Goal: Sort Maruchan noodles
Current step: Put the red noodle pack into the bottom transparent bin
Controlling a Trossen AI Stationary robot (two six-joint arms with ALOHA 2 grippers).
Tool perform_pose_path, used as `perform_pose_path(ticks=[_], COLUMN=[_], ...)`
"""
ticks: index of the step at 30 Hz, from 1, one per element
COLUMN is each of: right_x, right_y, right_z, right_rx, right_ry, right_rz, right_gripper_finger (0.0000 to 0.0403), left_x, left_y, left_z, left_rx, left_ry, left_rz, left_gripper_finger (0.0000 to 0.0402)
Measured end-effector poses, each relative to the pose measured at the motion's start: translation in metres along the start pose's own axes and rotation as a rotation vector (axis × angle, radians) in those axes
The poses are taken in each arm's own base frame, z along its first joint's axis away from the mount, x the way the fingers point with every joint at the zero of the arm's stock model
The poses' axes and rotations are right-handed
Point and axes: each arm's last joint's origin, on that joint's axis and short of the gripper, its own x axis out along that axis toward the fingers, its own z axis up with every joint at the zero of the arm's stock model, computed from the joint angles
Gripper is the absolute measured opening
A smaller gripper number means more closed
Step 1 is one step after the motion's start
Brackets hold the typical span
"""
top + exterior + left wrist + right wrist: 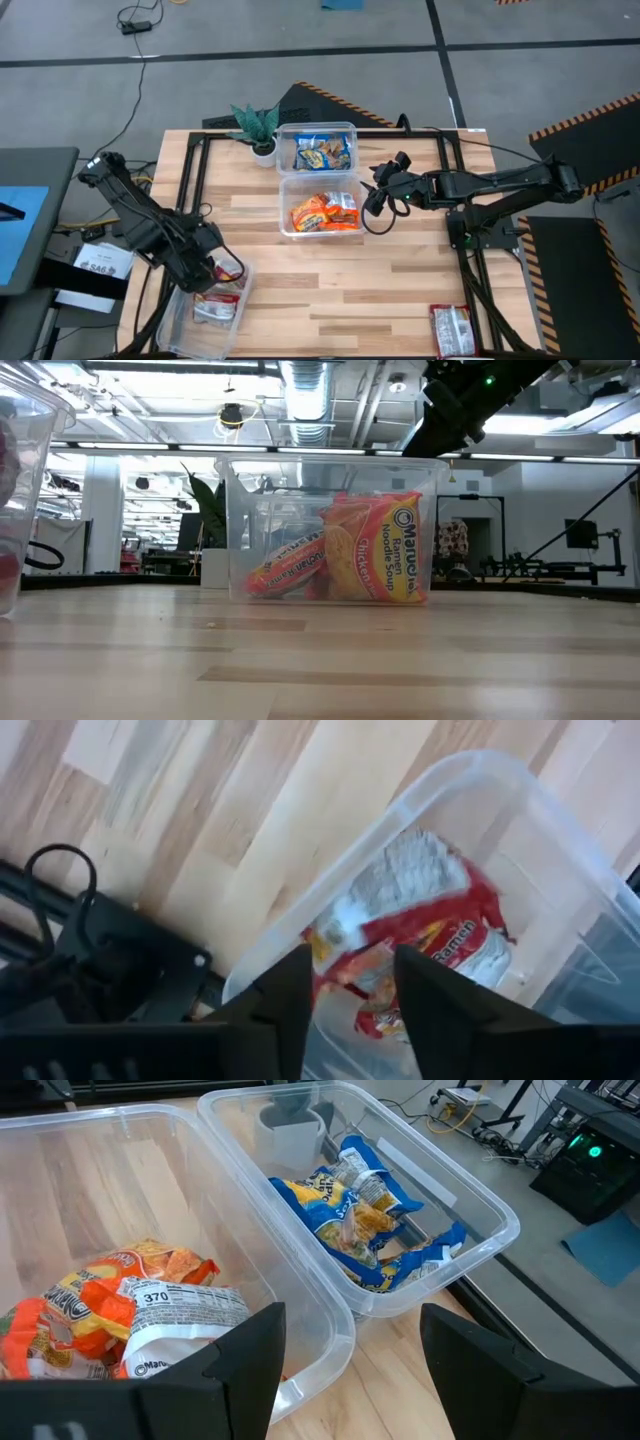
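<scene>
- Over the near left corner of the light wooden table (400,300), the left gripper (350,990) hangs above a clear plastic tub (205,330). Its two dark fingers (285,1010) stand a little apart, with nothing between them.
- Under that gripper, inside the tub, lies a red-and-silver flat noodle packet (420,925).
- By the middle of the table, the right gripper (345,1370) sits at the right rim of a second clear tub (285,225). Its claw is spread wide and holds nothing.
- That middle tub holds orange-red flat noodle packets (322,212).
- Just behind it, touching it, a third clear tub (285,135) holds blue-and-yellow flat noodle packets (322,152).
- Left of the far tub stands a small green plant in a white pot (258,128).
- At the near right edge of the table lies one more red-and-silver packet (452,328), well apart from the tubs.
</scene>
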Motion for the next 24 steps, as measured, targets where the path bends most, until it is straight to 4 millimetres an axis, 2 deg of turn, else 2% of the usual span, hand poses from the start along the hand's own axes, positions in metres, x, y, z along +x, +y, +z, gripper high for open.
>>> perform_pose_path(ticks=[3,7,15,19,24], right_x=[0.000,0.000,0.000,0.000,0.000], right_y=[0.000,0.000,0.000,0.000,0.000], right_z=[0.000,0.000,0.000,0.000,0.000], right_rx=[0.001,0.001,0.001,0.002,0.001], right_ry=[0.000,0.000,-0.001,-0.001,-0.002], right_rz=[0.000,0.000,0.000,0.000,0.000], right_gripper_finger=[0.0255,0.0255,0.0255,0.0255,0.0255], left_x=[0.000,-0.001,0.000,0.015,0.045], left_y=[0.000,0.000,0.007,0.021,0.055], left_z=[0.001,0.005,0.026,0.045,0.070], left_rx=[0.030,0.138,0.361,0.411,0.452], left_ry=[-0.026,-0.177,-0.559,-0.652,-0.807], left_rz=[0.007,0.046,0.210,0.108,-0.060], left_gripper_finger=[0.0156,0.0182,0.0189,0.0188,0.0188])
